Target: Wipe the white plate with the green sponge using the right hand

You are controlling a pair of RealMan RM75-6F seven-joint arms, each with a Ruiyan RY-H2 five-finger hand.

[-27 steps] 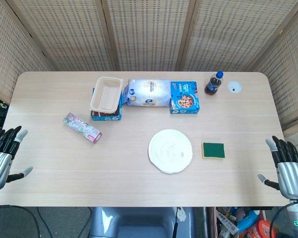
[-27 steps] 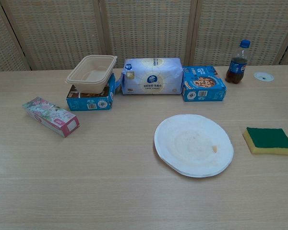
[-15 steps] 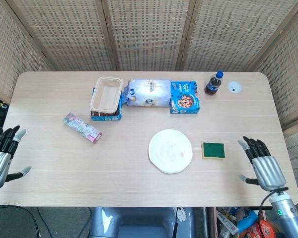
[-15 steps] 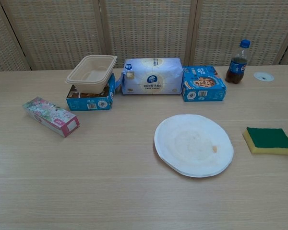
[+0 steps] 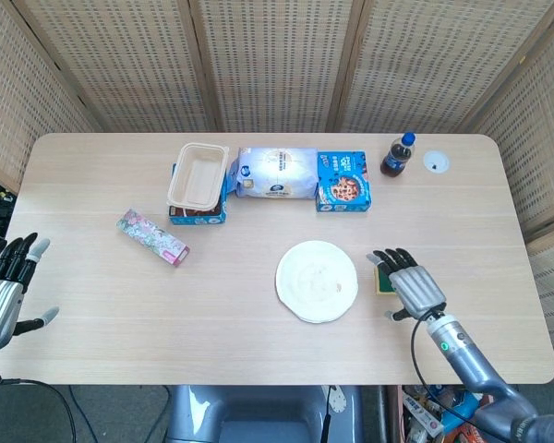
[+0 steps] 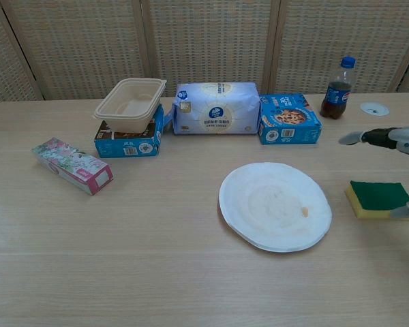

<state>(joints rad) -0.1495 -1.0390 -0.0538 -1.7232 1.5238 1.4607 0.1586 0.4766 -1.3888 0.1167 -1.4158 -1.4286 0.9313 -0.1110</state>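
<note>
The white plate (image 5: 317, 281) (image 6: 275, 206) lies at the table's middle front with a small stain on it. Just right of it is the green-and-yellow sponge (image 6: 378, 199), flat on the table. My right hand (image 5: 408, 281) (image 6: 403, 140) hovers over the sponge with its fingers spread and holds nothing. In the head view it covers most of the sponge (image 5: 379, 277), so only the left edge shows. In the chest view its thumb tip is close to the sponge's right end; contact cannot be told. My left hand (image 5: 5, 291) stays open off the table's left edge.
Along the back stand a beige food container (image 5: 198, 173) on a blue box, a tissue pack (image 5: 277, 173), a blue cookie box (image 5: 343, 181) and a cola bottle (image 5: 398, 155). A pink flowered box (image 5: 152, 237) lies at the left.
My right hand has moved in from the table's right edge, leftward and forward, to above the sponge. The left hand, plate and sponge have stayed put.
</note>
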